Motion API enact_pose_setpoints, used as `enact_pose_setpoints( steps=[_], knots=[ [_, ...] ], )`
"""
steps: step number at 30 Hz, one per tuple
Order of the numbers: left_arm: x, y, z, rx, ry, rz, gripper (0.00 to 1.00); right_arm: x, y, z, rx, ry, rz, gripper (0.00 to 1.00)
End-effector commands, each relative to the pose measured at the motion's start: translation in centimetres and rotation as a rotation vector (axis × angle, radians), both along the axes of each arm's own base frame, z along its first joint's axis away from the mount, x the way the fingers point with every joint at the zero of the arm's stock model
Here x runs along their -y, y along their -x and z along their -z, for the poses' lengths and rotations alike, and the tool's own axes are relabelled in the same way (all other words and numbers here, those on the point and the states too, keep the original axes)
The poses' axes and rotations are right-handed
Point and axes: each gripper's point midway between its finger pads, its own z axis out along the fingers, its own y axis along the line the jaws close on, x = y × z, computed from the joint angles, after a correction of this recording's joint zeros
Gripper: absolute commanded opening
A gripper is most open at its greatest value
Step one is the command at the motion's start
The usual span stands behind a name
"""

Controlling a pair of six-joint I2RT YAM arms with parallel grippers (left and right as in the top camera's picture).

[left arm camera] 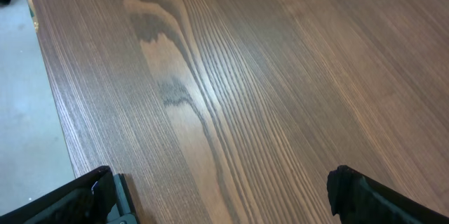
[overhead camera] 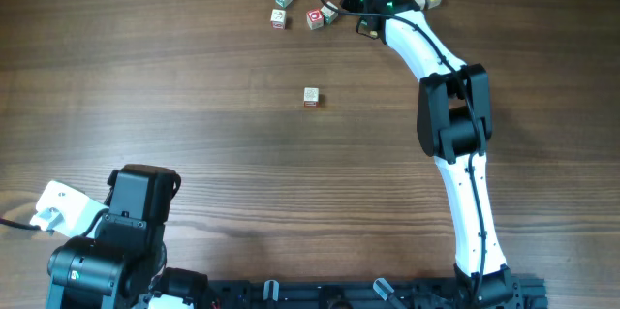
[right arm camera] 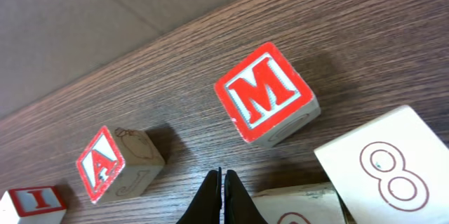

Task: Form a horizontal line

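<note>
1. Your right end effector (right arm camera: 220, 194) is shut tight. Its two fingers press together with nothing between them. It is by the far edge of the counter (overhead camera: 194, 106), in among the loose cubes.
2. Your left end effector (left arm camera: 221, 199) is wide open and holds nothing. It hangs over bare wood by the near left corner of the counter.
3. Look around the shut fingers. The red M cube (right arm camera: 265, 94) lies just ahead. The red A cube (right arm camera: 112, 164) and the I cube (right arm camera: 31, 201) lie to one side. The white 8 cube (right arm camera: 389, 168) lies close on the other side.
4. The horizontal line is not made yet. One pale cube (overhead camera: 310, 97) stands alone near the middle of the counter, well apart from the others. With just one cube, you cannot tell which way a line runs.
</note>
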Motion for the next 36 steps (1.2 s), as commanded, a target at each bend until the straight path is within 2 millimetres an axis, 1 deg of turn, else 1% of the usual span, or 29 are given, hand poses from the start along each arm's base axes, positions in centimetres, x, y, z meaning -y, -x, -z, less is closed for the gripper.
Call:
enact_pose_setpoints(
  steps=[1, 2, 3, 6, 8, 10, 11, 13, 14, 15, 16, 18, 19, 20, 24, 26, 29, 32, 35, 36],
  knots=[
    [-0.2, 0.1, 0.0, 0.015, 0.002, -0.025, 1.00, 0.3, -0.2, 0.2, 0.005, 0.043, -0.020, 0.05],
    [-0.2, 0.1, 0.0, 0.015, 0.002, -0.025, 1.00, 0.1, -0.3, -0.4, 0.019, 0.046, -0.038, 0.05],
    [-0.2, 0.1, 0.0, 0.015, 0.002, -0.025, 1.00, -0.1, -0.6, -1.5, 0.041, 0.049, -0.048, 0.05],
    [-0.2, 0.1, 0.0, 0.015, 0.002, -0.025, 1.00, -0.1, -1.7, -6.7, 0.139, 0.056, -0.050, 0.05],
    [-0.2, 0.1, 0.0, 0.015, 0.002, -0.025, 1.00, 0.5, -2.2, -9.9, 0.195, 0.069, -0.019, 0.05],
    [-0.2, 0.1, 0.0, 0.015, 0.002, -0.025, 1.00, 1.6, -2.4, -11.9, 0.232, 0.098, 0.031, 0.05],
    [-0.2, 0.1, 0.0, 0.015, 0.002, -0.025, 1.00, 2.1, -2.5, -12.2, 0.239, 0.115, 0.055, 0.05],
    [-0.2, 0.1, 0.0, 0.015, 0.003, -0.025, 1.00, 2.8, -2.5, -12.0, 0.232, 0.144, 0.062, 0.05],
    [-0.2, 0.1, 0.0, 0.015, 0.003, -0.025, 1.00, 3.0, -2.3, -11.3, 0.213, 0.150, 0.064, 0.05],
    [-0.2, 0.1, 0.0, 0.015, 0.002, -0.025, 1.00, 3.5, -2.0, -9.9, 0.175, 0.158, 0.069, 0.05],
    [-0.2, 0.1, 0.0, 0.015, 0.003, -0.025, 1.00, 3.7, -1.8, -9.2, 0.150, 0.160, 0.073, 0.05],
    [-0.2, 0.1, 0.0, 0.015, 0.002, -0.025, 1.00, 4.5, -1.2, -6.9, 0.086, 0.173, 0.084, 0.05],
    [-0.2, 0.1, 0.0, 0.015, 0.002, -0.025, 1.00, 4.8, -1.1, -6.4, 0.072, 0.178, 0.086, 0.05],
    [-0.2, 0.1, 0.0, 0.015, 0.002, -0.025, 1.00, 4.8, -0.8, -4.8, 0.031, 0.169, 0.068, 0.05],
    [-0.2, 0.1, 0.0, 0.015, 0.002, -0.025, 1.00, 4.2, -0.4, -4.0, 0.005, 0.144, 0.035, 0.04],
    [-0.2, 0.1, 0.0, 0.015, 0.002, -0.025, 1.00, 4.2, -0.3, -3.7, -0.009, 0.131, 0.049, 0.05],
    [-0.2, 0.1, 0.0, 0.015, 0.003, -0.025, 1.00, 3.3, 0.0, -3.3, -0.023, 0.098, 0.008, 0.05],
    [-0.2, 0.1, 0.0, 0.015, 0.002, -0.025, 1.00, 2.9, 0.2, -2.6, -0.039, 0.084, -0.009, 0.05],
    [-0.2, 0.1, 0.0, 0.015, 0.003, -0.025, 1.00, 2.8, 0.5, -1.3, -0.069, 0.071, -0.003, 0.05],
    [-0.2, 0.1, 0.0, 0.015, 0.002, -0.025, 1.00, 2.9, 0.6, -0.5, -0.083, 0.063, 0.007, 0.05]
  ],
)
